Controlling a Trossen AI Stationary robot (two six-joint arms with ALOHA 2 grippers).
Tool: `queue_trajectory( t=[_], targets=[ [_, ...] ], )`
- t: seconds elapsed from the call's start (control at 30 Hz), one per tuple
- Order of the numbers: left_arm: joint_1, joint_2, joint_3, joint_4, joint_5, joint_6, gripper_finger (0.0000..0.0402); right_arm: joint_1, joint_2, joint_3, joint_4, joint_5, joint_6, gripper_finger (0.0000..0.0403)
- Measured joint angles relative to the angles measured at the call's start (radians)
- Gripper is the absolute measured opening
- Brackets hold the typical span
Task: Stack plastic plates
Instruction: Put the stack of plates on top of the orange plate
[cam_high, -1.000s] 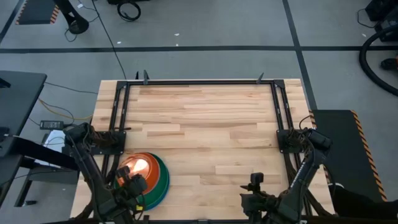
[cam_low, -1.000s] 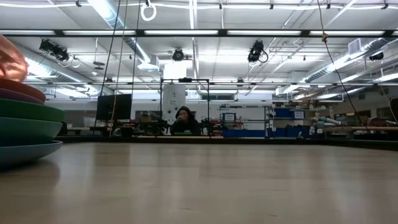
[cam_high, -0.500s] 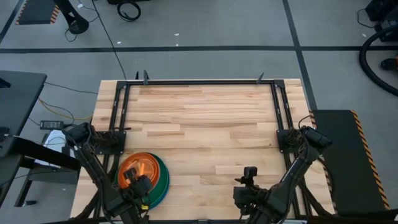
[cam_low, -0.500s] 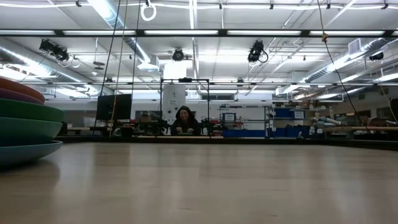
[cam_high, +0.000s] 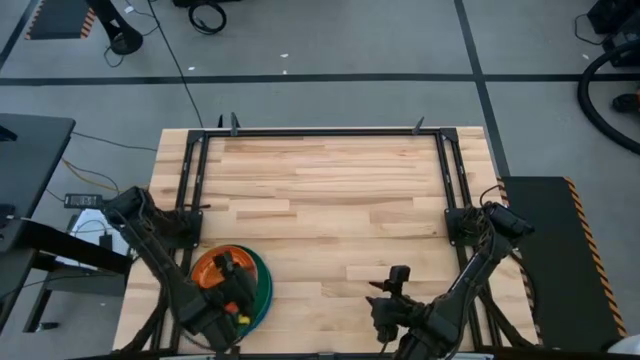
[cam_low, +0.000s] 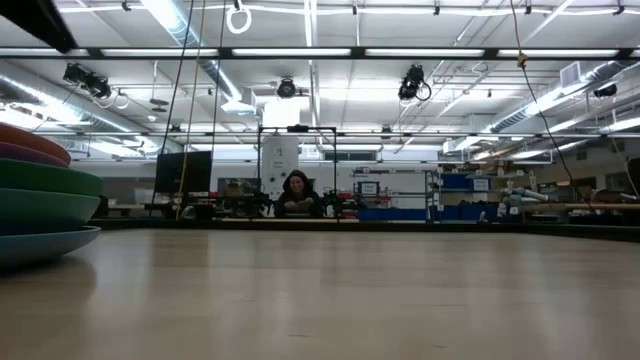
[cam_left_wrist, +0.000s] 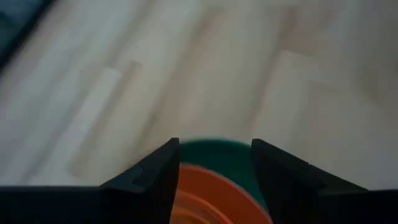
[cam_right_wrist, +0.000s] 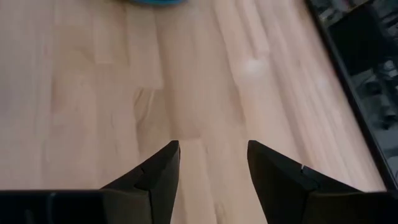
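Note:
The plastic plates stand in one stack (cam_high: 258, 290) at the table's near left. An orange plate (cam_high: 210, 268) lies on top. In the low view the stack (cam_low: 45, 185) shows red-orange, purple, dark green, teal and blue rims, the blue one on the wood. My left gripper (cam_high: 236, 300) hangs open over the stack's near side. In its wrist view the orange plate (cam_left_wrist: 211, 199) and a green rim (cam_left_wrist: 214, 149) show between the spread fingers (cam_left_wrist: 214, 144). My right gripper (cam_high: 385, 300) is open over bare wood (cam_right_wrist: 213, 144) near the front edge.
A black metal frame (cam_high: 330, 131) runs along the table's far, left and right sides. Bare wood (cam_high: 330, 200) fills the middle and far part of the table. A blue rim (cam_right_wrist: 152, 2) shows far off in the right wrist view. A person (cam_low: 296, 195) sits in the room beyond.
The orange plate was tilted above the stack a second ago; it has come down and now lies flat on top. My left gripper has drawn a little toward the table's right over the stack's near side. My right gripper has shifted slightly toward the left.

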Motion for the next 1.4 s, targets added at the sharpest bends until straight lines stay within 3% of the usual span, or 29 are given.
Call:
queue_trajectory(
  t=[0.13,0.37,0.47,0.77,0.9,1.1,1.4],
  targets=[
    [0.045,-0.005,-0.097,0.039,-0.051,-0.003,0.0198,0.002,0.000,-0.057,0.099,0.042,-0.001,0.0197],
    [0.059,-0.008,-0.292,0.360,-0.054,0.012,0.0178,0.015,0.000,-0.186,0.318,0.028,-0.062,0.0198],
    [0.036,-0.008,-0.324,0.373,-0.076,-0.005,0.0177,0.015,0.000,-0.214,0.364,0.026,-0.067,0.0197],
    [-0.081,-0.078,-0.396,0.387,-0.269,-0.144,0.0176,-0.002,0.000,-0.223,0.380,0.025,-0.074,0.0197],
    [-0.105,-0.111,-0.476,0.471,-0.259,-0.194,0.0176,-0.021,0.000,-0.223,0.411,0.014,-0.120,0.0196],
    [-0.088,-0.112,-0.562,0.750,-0.206,-0.022,0.0176,-0.049,0.000,-0.223,0.477,-0.013,-0.220,0.0195],
    [-0.059,-0.172,-0.525,0.683,-0.179,0.106,0.0176,-0.078,0.000,-0.221,0.495,-0.054,-0.304,0.0195]
  ],
)
